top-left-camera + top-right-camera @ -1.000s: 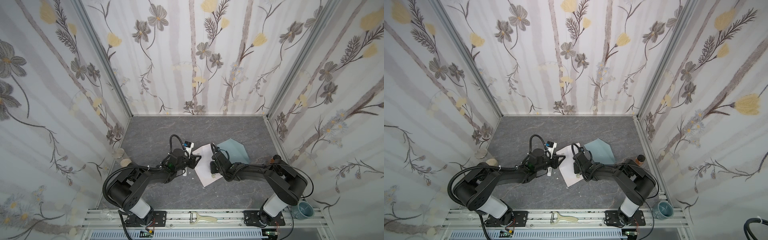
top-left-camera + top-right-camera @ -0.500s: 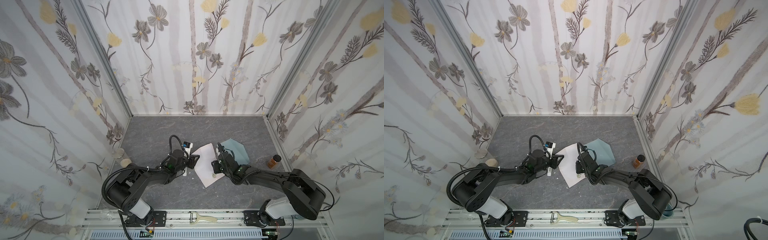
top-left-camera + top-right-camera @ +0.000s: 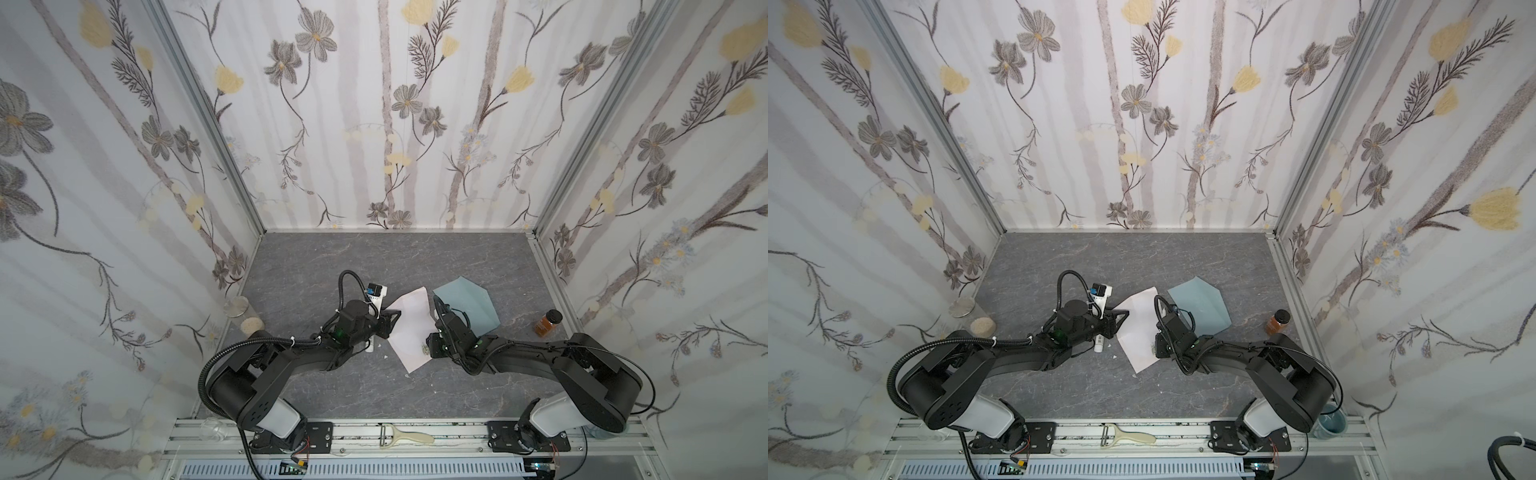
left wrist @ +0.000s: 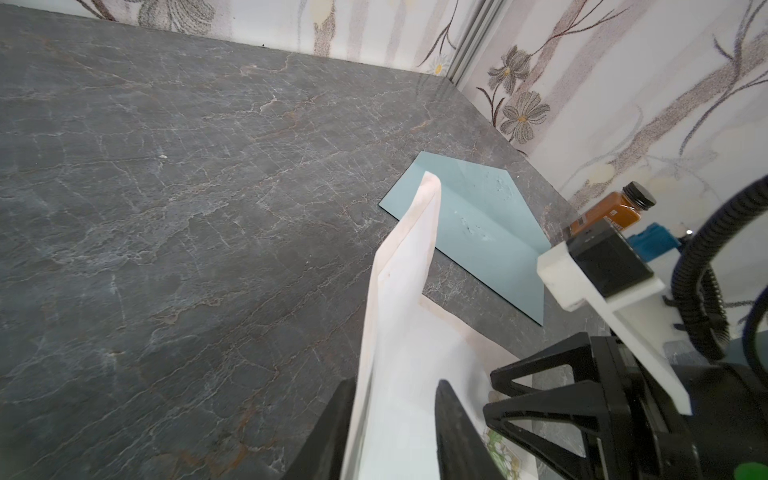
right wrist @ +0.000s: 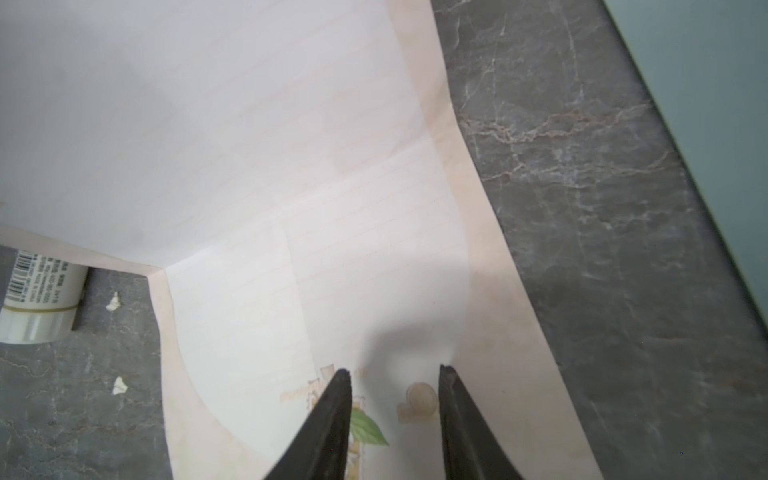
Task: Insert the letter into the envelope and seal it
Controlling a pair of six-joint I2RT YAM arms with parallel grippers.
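The letter (image 3: 409, 328) lies on the grey table, its left part lifted and curled over, white back showing. My left gripper (image 3: 390, 322) is at that raised edge. In the left wrist view the sheet (image 4: 403, 311) stands up between the fingers of the left gripper (image 4: 395, 384), whose jaws are apart. My right gripper (image 5: 395, 370) is open, tips just over the letter's (image 5: 291, 208) printed near corner. From above, the right gripper (image 3: 1156, 353) sits at the letter's (image 3: 1138, 332) right edge. The blue-grey envelope (image 3: 469, 303) lies flat just right of the letter, flap open.
A white glue stick (image 5: 37, 299) lies by the letter's left edge, under the left arm. An amber jar (image 3: 547, 328) stands near the right wall. A glass jar (image 3: 237, 307) and a cork lid (image 3: 250, 324) sit by the left wall. Small paper scraps (image 5: 118, 384) dot the table.
The right arm's elbow has swung out to the right, uncovering the amber jar, while its gripper stays over the letter's near corner. The left arm has hardly moved.
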